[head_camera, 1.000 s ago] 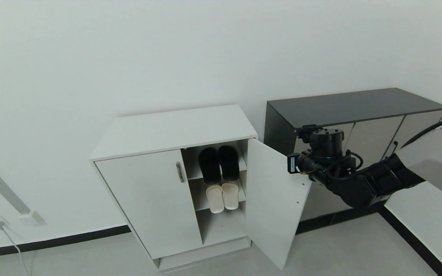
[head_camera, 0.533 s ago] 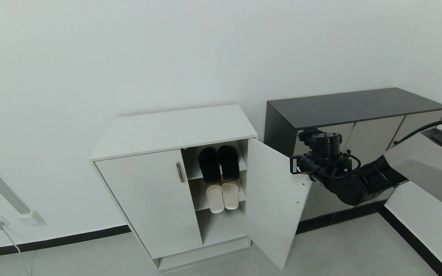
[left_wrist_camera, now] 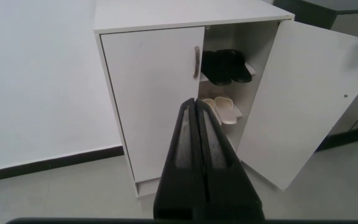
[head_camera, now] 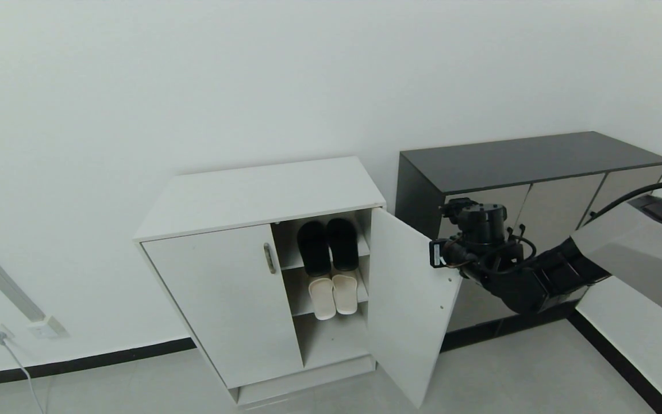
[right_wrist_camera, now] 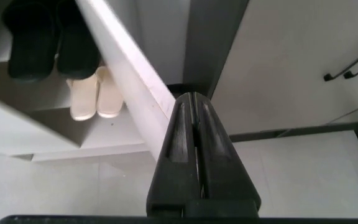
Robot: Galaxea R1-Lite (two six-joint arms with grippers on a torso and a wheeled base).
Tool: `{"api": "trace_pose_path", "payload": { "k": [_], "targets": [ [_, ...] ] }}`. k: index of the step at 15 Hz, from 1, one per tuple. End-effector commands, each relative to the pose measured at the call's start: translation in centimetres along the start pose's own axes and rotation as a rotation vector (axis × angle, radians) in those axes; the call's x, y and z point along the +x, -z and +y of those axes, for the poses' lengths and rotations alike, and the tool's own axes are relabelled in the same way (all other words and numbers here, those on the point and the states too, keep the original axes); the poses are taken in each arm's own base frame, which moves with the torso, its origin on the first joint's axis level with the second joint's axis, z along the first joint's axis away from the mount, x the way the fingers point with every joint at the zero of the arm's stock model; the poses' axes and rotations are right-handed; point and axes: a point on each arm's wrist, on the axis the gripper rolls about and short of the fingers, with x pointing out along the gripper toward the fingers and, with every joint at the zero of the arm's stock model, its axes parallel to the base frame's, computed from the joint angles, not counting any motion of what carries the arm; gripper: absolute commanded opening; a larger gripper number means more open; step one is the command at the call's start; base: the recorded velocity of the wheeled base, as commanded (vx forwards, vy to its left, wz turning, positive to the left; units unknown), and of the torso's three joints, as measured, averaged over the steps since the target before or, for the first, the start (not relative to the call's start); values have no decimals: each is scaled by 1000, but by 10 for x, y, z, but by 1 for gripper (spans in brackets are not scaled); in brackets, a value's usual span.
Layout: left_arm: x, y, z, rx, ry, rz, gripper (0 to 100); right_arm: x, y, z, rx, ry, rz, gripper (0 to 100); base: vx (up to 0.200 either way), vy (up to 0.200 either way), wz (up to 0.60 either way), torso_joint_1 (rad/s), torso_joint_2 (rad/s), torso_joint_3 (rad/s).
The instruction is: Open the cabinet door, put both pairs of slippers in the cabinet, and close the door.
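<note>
Right-hand cabinet door: stands open, swung out from hinges on the cabinet's right side wall. Its long axis is vertical and its free edge points out toward us.

Key relation: the door lies to the left of the right claw. The claw tip sits at the door's outer face, high up and close to the free edge. In the right wrist view the tip looks touching or just beside the door's edge; we cannot tell which. The fingers are clenched together on nothing, forming a blunt pusher.

Our judgement is that a push from the claw leftward and toward the cabinet would swing the door shut about its hinges. Being near the free edge gives good leverage.

Past the door from the right claw, inside the cabinet, are both pairs. The black slippers are on the upper shelf and the cream slippers on the shelf below, all toes-in. We judge the stowing done and the closing still to do.

The left claw is also clenched and empty. It is well apart from the open door and faces the closed left door, so the right arm is clearly nearer.

Behind the right claw stands a dark sideboard.
</note>
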Motion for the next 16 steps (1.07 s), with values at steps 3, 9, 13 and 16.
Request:
{"api": "trace_pose_path", "payload": {
  "k": [3, 9, 13, 16],
  "targets": [
    [0, 0, 0, 0, -1, 1, 0, -34, -5, 35, -27, -98, -7, 0, 0, 0, 0, 0, 0, 0],
    [0, 0, 0, 0, 1, 1, 0, -74, -7, 62, -31, -194, -5, 0, 0, 0, 0, 0, 0, 0],
    [0, 0, 0, 0, 1, 1, 0, -84, 1, 58, -70, -305, 13, 0, 0, 0, 0, 0, 0, 0],
    [0, 0, 0, -3, 1, 1, 0, -84, 7, 55, -120, -301, 19, 0, 0, 0, 0, 0, 0, 0]
  ]
}}
